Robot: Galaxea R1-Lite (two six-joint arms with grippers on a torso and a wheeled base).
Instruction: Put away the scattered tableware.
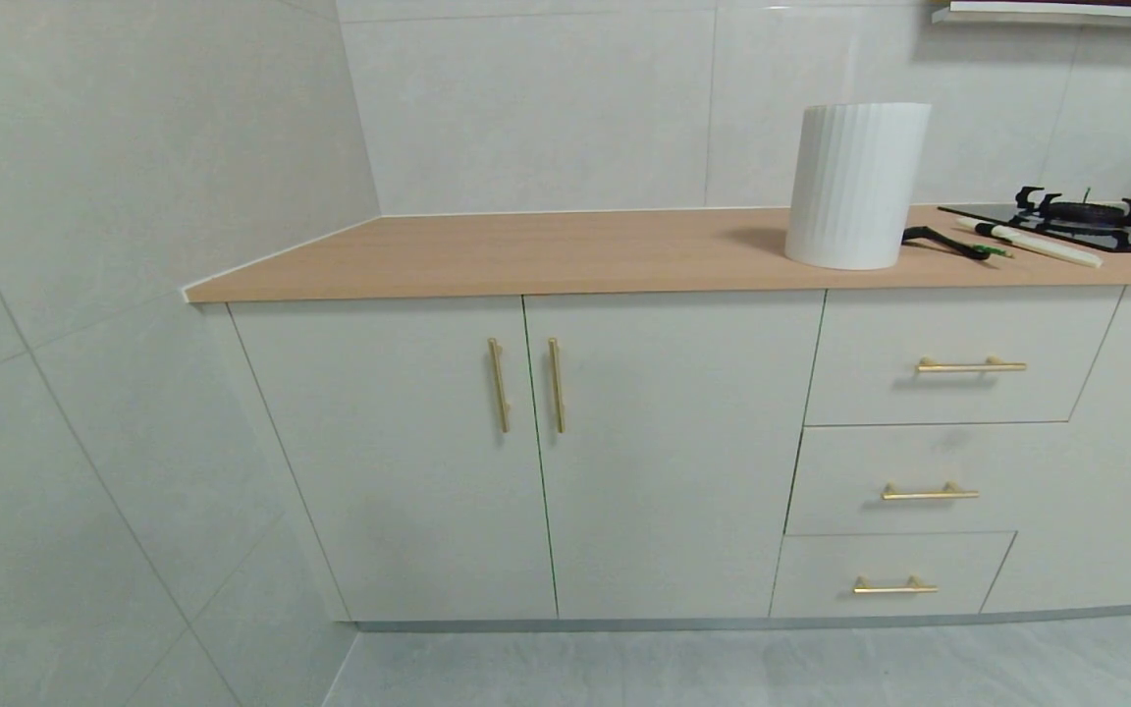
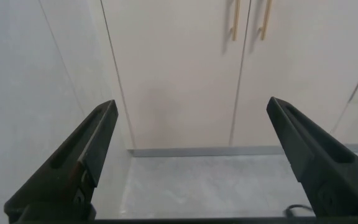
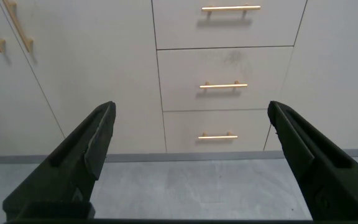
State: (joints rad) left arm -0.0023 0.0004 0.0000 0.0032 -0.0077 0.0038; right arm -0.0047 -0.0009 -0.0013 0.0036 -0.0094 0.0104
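Two grippers are mine, and both are spread wide with nothing in them. My left gripper (image 2: pixel 190 107) hangs low in front of the two cupboard doors (image 2: pixel 185 68), close to the wall (image 2: pixel 36 87), with the grey floor (image 2: pixel 204 186) under it. My right gripper (image 3: pixel 190 107) hangs low too, in front of the three drawers (image 3: pixel 229 68), and all three are shut. Up on the wooden counter (image 1: pixel 526 255) stands a tall white tub (image 1: pixel 857 187) with ribs down its side. It is upright. Just beside it, on the side toward the stove (image 1: pixel 1086 211), lies a black tool (image 1: pixel 953 243) with a green bit on it. One end of it is tucked behind the tub. Next to that lies a long white stick (image 1: pixel 1037 243) with a dark end, by the front edge of the stove. I cannot tell what kind of tableware these two are. Each door and drawer has a gold handle (image 1: pixel 970 365).
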